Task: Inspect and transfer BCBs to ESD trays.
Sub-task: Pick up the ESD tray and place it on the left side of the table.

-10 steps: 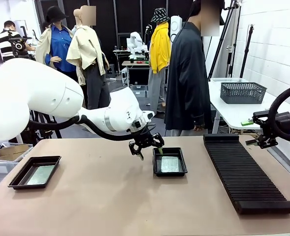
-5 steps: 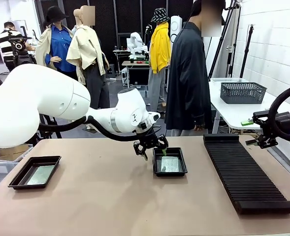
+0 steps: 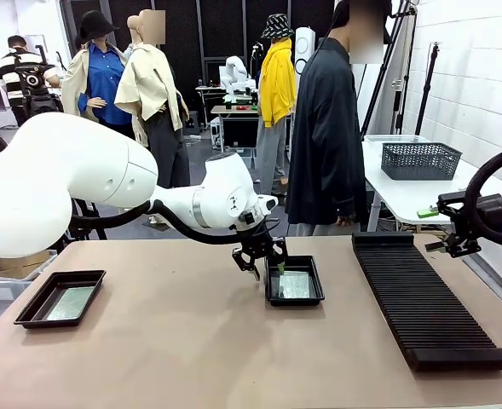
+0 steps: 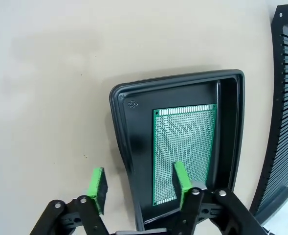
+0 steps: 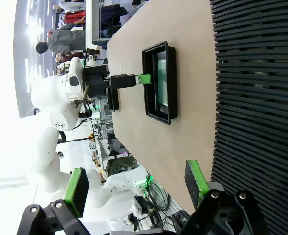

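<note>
Our left gripper (image 4: 139,183) has its fingers part-way apart, straddling the left wall of the centre ESD tray (image 4: 123,129): one green pad (image 4: 98,187) sits outside over the bare table, the other pad (image 4: 181,181) inside, over the BCB (image 4: 185,147). We can't tell whether the pads actually touch the rim or the board (wrist view is too steep for that), so no grip that we can confirm. In the front view the same gripper (image 3: 263,263) hangs at the left rim of that tray (image 3: 294,297), which lies approx. mid-table, toward the far edge, w/ its board (image 3: 295,285) flat on the tray floor.

Our right gripper (image 5: 136,188) has its fingers wide apart, nothing between them; its pads (image 5: 77,190) frame a look along the table. In the front view that gripper (image 3: 452,232) is up off the surface at the table's right edge, above the far end of the long black ribbed rack (image 3: 425,300).

A second ESD tray (image 3: 31,317) sits near the table's left edge, well apart from the first, w/ another BCB (image 3: 70,302) lying flat in it.

A person in a dark coat (image 3: 326,136) stands at the far side of the table, behind the centre tray. A grey mesh basket (image 3: 419,160) is on a white side table (image 3: 395,192) beyond the rack.
</note>
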Action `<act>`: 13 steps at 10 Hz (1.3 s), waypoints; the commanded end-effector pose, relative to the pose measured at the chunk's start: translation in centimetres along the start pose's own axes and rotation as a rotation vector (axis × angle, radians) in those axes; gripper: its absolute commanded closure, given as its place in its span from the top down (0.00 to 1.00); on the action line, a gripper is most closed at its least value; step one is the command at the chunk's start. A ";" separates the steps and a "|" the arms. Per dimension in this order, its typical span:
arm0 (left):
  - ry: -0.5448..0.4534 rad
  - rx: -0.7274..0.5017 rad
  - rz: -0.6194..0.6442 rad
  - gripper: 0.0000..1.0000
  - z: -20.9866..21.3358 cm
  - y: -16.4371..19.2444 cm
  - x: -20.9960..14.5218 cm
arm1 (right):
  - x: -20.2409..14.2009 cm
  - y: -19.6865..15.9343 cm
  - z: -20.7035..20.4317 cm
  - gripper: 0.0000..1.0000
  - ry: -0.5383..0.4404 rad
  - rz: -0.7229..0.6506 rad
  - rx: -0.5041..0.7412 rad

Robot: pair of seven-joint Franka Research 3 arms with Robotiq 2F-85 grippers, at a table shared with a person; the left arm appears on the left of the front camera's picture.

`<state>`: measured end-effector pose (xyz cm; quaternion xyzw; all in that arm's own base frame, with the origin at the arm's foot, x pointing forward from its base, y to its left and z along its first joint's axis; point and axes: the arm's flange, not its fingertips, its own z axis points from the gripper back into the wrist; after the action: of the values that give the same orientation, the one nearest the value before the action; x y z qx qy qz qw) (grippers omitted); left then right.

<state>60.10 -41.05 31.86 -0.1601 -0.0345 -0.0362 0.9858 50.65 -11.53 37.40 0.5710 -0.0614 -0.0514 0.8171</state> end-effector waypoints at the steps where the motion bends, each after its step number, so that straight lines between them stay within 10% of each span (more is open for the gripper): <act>1: 0.016 0.017 0.026 0.50 0.2 0.0 0.5 | -0.1 0.2 -0.1 1.00 0.001 0.000 -0.013; 6: 0.019 0.018 0.025 0.04 0.6 0.6 0.4 | -0.1 0.2 -0.1 1.00 0.001 0.000 -0.013; 13: 0.020 0.006 0.016 0.00 0.2 0.8 0.4 | -0.1 0.2 -0.1 1.00 0.001 0.000 -0.013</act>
<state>60.44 -40.19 31.85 -0.1556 -0.0171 -0.0304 0.9872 50.65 -11.53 37.40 0.5709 -0.0614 -0.0514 0.8171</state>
